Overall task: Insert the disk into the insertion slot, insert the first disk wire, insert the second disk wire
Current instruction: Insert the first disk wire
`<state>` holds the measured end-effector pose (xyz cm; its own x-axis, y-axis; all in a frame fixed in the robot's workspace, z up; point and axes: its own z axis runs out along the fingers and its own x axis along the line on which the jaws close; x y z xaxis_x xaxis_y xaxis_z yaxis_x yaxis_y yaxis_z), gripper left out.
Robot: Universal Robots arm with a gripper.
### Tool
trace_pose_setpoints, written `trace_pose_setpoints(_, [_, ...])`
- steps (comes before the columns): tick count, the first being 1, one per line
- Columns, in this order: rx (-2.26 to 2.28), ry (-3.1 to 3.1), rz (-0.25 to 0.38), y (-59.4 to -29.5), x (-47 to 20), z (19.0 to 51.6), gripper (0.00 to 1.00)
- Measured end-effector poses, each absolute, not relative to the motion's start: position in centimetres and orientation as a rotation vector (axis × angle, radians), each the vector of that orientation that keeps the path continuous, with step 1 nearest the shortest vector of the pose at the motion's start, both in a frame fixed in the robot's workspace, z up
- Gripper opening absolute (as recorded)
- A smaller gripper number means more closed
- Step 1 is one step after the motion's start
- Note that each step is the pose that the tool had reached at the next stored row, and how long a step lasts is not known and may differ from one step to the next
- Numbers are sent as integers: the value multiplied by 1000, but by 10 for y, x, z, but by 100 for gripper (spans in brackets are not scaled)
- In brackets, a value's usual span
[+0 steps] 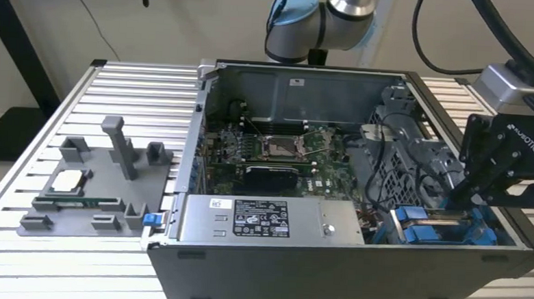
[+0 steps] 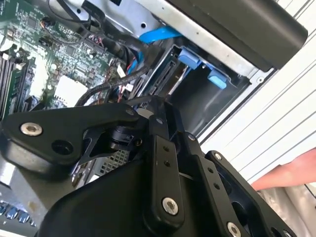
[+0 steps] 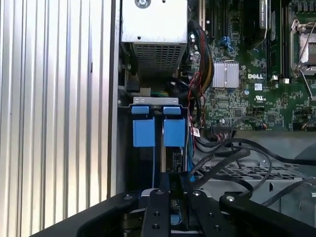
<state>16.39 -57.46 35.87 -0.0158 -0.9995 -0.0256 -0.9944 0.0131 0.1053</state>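
The gripper (image 1: pixel 456 200) reaches down into the near corner of the computer case (image 1: pixel 334 276), on the exterior view's right. It hangs right over the disk (image 1: pixel 420 229), whose blue frame sits in the insertion slot (image 2: pixel 207 103). The gripper is clenched. In the first wrist view the gripper (image 3: pixel 172 185) is in line with the disk's right-hand blue tab, and loose black cables (image 3: pixel 232 153) run just beside it. The likeliest trouble is a cable caught under the gripper or pinched against the frame, which would leave the disk tilted in its rails. An off-centre push could jam one rail. What looks like a person's hand (image 2: pixel 289 173) rests near the case's outer edge, close enough to be struck by a sideways swing.
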Motion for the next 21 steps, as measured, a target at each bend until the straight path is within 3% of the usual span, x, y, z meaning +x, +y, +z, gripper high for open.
trace_pose_setpoints(21, [2202, -2220, -88, -572, 167, 352, 0])
